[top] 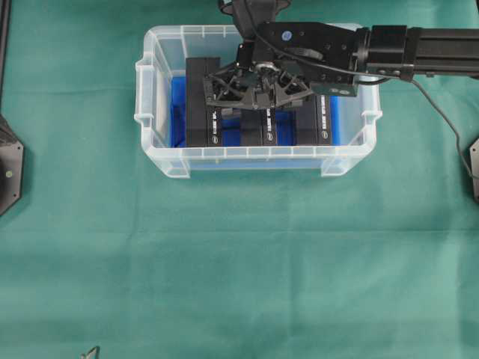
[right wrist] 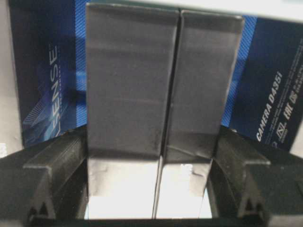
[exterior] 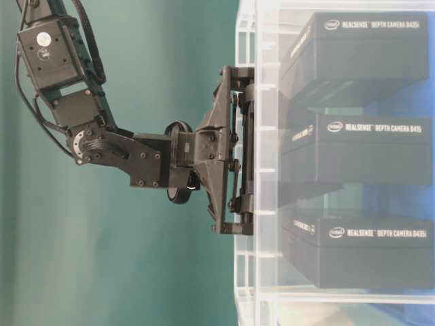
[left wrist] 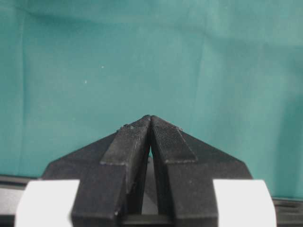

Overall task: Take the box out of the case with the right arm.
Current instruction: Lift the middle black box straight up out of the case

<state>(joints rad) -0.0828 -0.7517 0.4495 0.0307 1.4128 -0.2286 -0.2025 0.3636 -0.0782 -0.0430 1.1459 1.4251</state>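
The clear case (top: 161, 161) with a blue bottom holds three black boxes standing side by side. My right arm reaches in from the right, and its lattice gripper (top: 258, 93) is down inside the case over the middle box (top: 258, 131). In the right wrist view the box (right wrist: 156, 80) fills the gap of the gripper (right wrist: 151, 146), with both fingers (right wrist: 57, 161) against its sides. In the table-level view the gripper (exterior: 245, 159) is at the case rim (exterior: 248, 299), and the middle box (exterior: 367, 153) sits level with the others. My left gripper (left wrist: 150, 118) is shut and empty over bare green cloth.
A second black box (top: 200, 105) stands close on the left of the held one and a third (top: 322, 120) close on the right. The case walls surround the gripper. Green cloth covers the table around the case.
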